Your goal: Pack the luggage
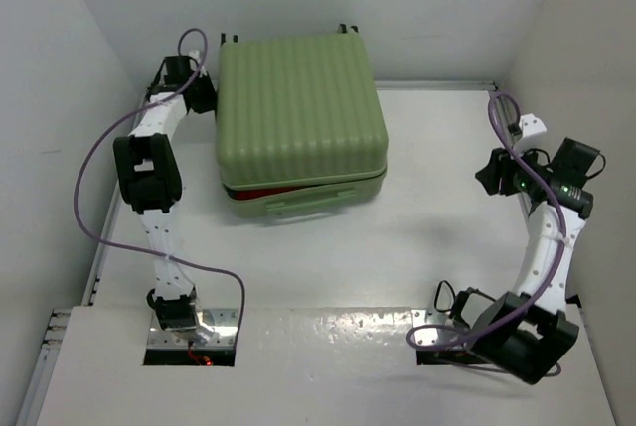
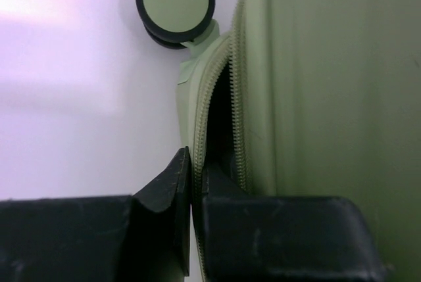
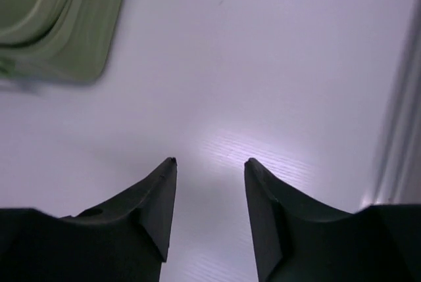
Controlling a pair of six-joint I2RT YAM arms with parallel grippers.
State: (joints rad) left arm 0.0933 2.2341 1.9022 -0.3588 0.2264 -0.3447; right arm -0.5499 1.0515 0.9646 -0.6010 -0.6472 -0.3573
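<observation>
Luggage point(image 1: 298, 108) flat, wheels point(image 1: 345, 28) at far end

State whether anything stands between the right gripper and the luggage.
Nothing visible does. The right gripper, jaws apart, hovers over the white table at its right side, and only bare tabletop lies between it and the luggage.

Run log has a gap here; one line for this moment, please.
luggage: lid down, zipper unzipped | left pincer: pinching zipper edge | right pincer: open above table
</observation>
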